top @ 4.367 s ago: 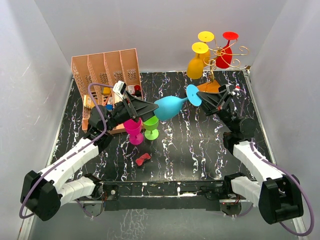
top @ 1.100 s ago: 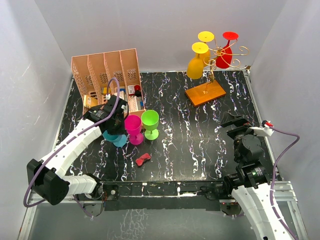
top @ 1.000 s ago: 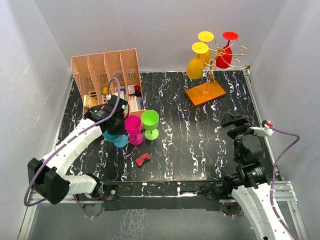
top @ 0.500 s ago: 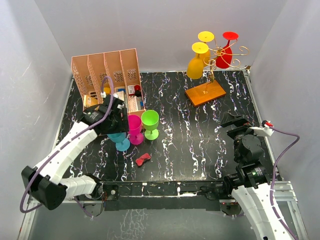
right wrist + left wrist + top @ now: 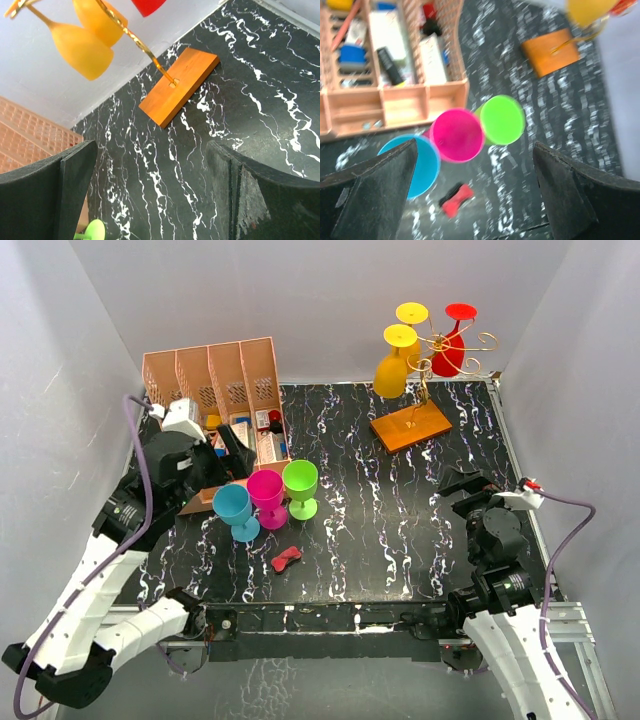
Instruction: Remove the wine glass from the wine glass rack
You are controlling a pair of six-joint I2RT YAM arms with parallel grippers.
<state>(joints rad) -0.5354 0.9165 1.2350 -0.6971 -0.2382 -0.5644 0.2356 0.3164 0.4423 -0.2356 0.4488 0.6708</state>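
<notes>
**Blue glass parked; left gripper off it**

The left gripper (image 5: 472, 185) has just let go. A second ago it was closed low around the blue wine glass (image 5: 233, 508); now its jaws stand wide with nothing between them, and the arm has drawn up and back toward the pink file organiser (image 5: 210, 380).

The blue wine glass stands upright on its own foot on the marbled table (image 5: 380, 530), in the same spot as half a second ago; it did not tip on release. It sits just beside the pink glass (image 5: 266, 490), with the green glass (image 5: 300, 483) next along; the three make a short row in front of the organiser (the left wrist view looks straight down into all three bowls).

The right gripper (image 5: 150, 180) has not moved over the last second. Its jaws are spread wide and empty, and it faces the wine glass rack (image 5: 428, 380) from well apart. The rack stands at the far right of the table with its wooden base (image 5: 411, 426) flat; two yellow glasses (image 5: 391, 370) and one red glass (image 5: 449, 353) hang bowl-down from its curled arms.

Judgement: for this glass the removal looks finished; it is off the rack, set down and released. If more glasses are wanted, the right arm seems better placed to reach, with the nearer yellow glass the likely pick; the thin wire stand may rock as a foot slides out of its curl.
</notes>
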